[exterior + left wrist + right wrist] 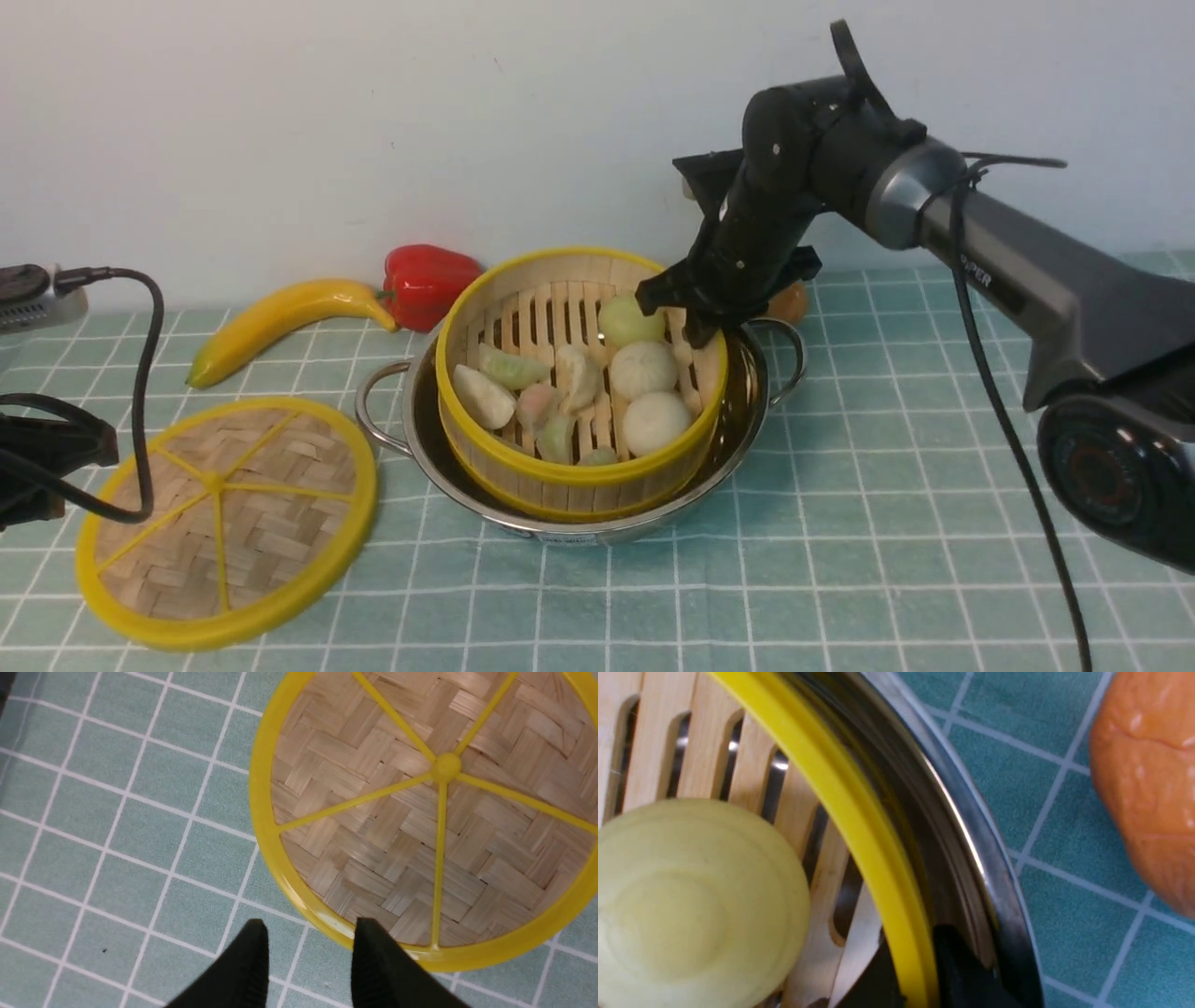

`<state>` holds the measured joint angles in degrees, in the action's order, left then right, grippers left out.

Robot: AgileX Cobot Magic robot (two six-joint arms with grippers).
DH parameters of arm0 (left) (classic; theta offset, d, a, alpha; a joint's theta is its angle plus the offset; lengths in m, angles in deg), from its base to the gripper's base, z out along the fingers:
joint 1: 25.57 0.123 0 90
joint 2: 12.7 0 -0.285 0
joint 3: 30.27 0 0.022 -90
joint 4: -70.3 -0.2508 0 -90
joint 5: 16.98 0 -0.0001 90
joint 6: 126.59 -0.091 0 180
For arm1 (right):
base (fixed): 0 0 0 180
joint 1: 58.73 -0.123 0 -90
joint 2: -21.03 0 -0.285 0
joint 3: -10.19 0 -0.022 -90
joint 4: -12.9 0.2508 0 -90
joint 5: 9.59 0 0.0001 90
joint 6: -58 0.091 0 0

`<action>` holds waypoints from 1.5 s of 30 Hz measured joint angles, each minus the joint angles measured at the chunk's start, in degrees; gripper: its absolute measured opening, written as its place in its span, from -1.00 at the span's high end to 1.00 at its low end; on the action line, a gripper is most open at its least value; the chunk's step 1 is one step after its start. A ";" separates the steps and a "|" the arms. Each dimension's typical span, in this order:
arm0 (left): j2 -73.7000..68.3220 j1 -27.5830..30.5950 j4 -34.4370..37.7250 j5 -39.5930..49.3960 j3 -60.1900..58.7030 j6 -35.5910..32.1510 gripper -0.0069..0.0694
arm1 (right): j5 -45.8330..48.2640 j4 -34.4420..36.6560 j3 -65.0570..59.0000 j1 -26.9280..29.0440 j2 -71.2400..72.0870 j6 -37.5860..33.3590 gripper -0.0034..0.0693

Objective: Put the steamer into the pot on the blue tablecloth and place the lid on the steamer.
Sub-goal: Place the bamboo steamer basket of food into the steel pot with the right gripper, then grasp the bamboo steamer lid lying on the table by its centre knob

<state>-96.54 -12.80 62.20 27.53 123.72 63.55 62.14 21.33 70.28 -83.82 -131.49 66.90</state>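
A checked blue tablecloth (896,485) runs back to a plain pale wall (280,121) as the right gripper (915,994) grasps the yellow rim of a bamboo steamer (579,467) at its 2 o'clock, seen from the front. The steamer, filled with pale buns and dumplings, sits tilted in a steel pot (569,532) on the cloth. The left gripper (310,961), fingers parted and empty, hovers near the woven lid (224,513), lying flat at the pot's 8 o'clock. A banana (289,322) and a red pepper (429,285) lie toward 10 and 11 o'clock.
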 joint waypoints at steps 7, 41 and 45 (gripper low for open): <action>0.00 0.00 1.78 -1.54 0.00 -0.19 0.18 | 0.04 0.12 0.00 -0.02 -0.69 -0.43 0.68; -20.16 0.00 22.76 -20.71 0.01 -16.07 0.18 | -1.49 0.84 0.46 -0.02 46.46 -4.71 -0.52; -21.03 0.00 23.79 -21.87 0.06 -17.22 0.18 | -1.49 0.84 0.52 -0.02 52.64 -5.90 -0.52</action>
<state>-117.57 -12.80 85.99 5.66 123.78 46.33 60.65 22.17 70.79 -83.84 -78.85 61.00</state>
